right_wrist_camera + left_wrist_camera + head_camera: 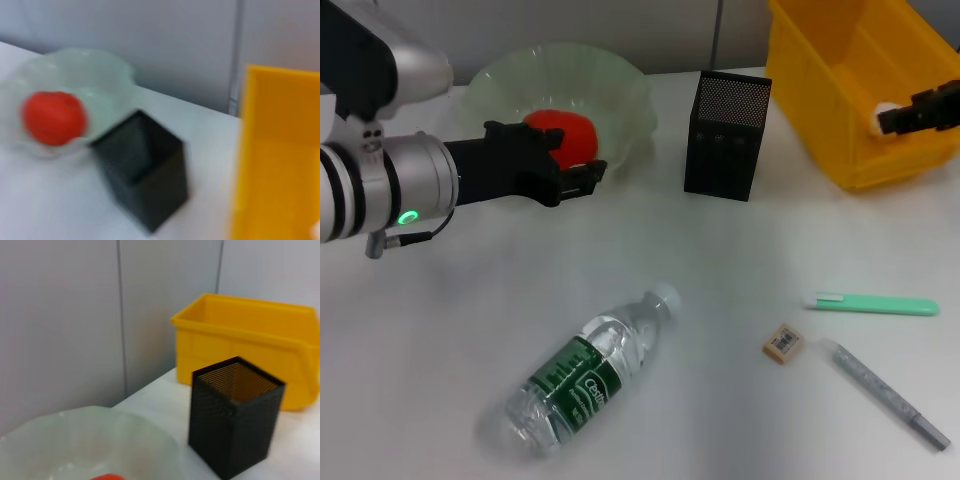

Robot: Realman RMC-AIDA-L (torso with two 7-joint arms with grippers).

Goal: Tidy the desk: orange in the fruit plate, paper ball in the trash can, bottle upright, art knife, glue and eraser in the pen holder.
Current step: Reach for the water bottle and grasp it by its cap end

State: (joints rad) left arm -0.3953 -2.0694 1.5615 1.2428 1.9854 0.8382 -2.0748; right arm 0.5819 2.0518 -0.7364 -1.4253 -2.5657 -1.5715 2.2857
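Note:
The orange (568,133) lies in the pale green fruit plate (620,85); it also shows in the right wrist view (52,117). My left gripper (570,160) is open at the orange, with its fingers clear of it. My right gripper (905,113) hovers over the yellow trash can (840,90), part open, with the white paper ball (885,113) lying in the can. The clear bottle (582,375) with a green label lies on its side at the front. The eraser (782,343), the green art knife (873,304) and the grey glue stick (890,393) lie on the table at the right.
The black mesh pen holder (728,135) stands between the plate and the trash can; it also shows in the left wrist view (232,427) and the right wrist view (145,170). A grey wall runs behind the white table (440,330).

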